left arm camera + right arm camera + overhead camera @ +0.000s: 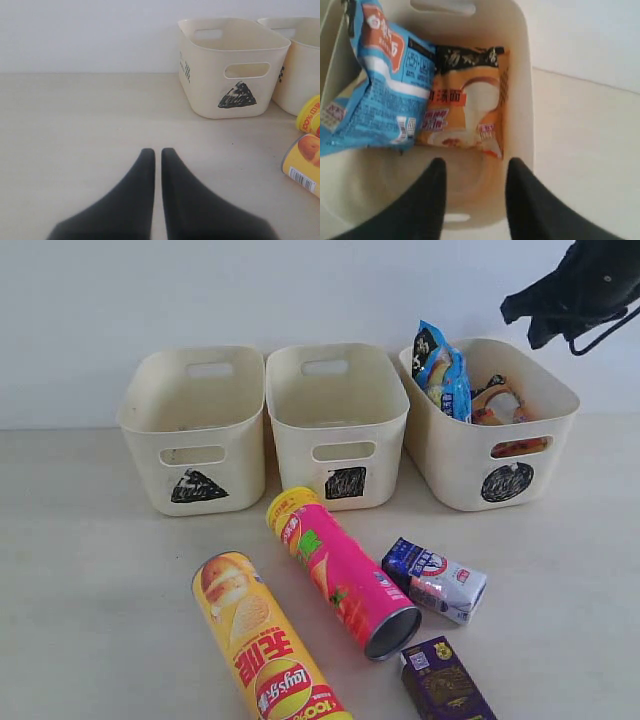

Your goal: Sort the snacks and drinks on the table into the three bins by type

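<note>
Right gripper [477,164] hangs open, seemingly empty, over circle bin [455,455].

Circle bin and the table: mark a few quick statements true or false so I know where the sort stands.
1. The blue noodle packet and the orange noodle packet lie in the circle bin. True.
2. The pink tube stands upright. False: it lies on its side on the table.
3. The purple carton is in a bin. False: it lies on the table.
4. The left gripper has its fingers together. True.
</note>
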### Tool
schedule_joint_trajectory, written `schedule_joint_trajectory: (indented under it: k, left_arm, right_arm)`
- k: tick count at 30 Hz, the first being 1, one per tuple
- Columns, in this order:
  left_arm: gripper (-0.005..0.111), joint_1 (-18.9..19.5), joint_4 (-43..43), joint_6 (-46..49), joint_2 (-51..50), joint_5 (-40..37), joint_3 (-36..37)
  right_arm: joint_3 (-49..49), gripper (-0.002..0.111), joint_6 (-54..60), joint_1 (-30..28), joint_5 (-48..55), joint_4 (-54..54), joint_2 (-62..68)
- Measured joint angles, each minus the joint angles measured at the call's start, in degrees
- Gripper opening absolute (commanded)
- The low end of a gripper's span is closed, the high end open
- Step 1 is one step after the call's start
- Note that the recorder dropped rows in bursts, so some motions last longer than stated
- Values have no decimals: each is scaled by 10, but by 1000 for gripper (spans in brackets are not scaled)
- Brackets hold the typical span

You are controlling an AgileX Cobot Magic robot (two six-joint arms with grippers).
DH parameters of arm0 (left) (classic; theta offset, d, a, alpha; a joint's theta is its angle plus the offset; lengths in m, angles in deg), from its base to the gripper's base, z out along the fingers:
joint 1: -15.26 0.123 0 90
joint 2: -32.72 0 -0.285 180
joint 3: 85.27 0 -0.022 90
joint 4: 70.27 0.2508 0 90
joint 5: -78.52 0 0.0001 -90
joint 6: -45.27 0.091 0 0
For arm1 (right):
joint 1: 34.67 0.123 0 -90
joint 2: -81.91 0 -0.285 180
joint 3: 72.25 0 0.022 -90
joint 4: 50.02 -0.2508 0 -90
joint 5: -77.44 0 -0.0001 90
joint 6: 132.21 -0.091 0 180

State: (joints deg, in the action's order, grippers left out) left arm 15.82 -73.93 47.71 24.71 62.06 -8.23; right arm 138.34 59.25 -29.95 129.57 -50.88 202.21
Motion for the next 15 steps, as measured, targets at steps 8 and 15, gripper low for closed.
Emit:
schedule_joint_trajectory:
  k: [8,15]
  left_arm:
    - [4,0,0,0,0,0,0]
    - [4,0,0,0,0,0,0]
  right_arm:
    - [-1,0,-60,-42,161,13,-52]
    - [-175,0,-70,-73,86,9,-227]
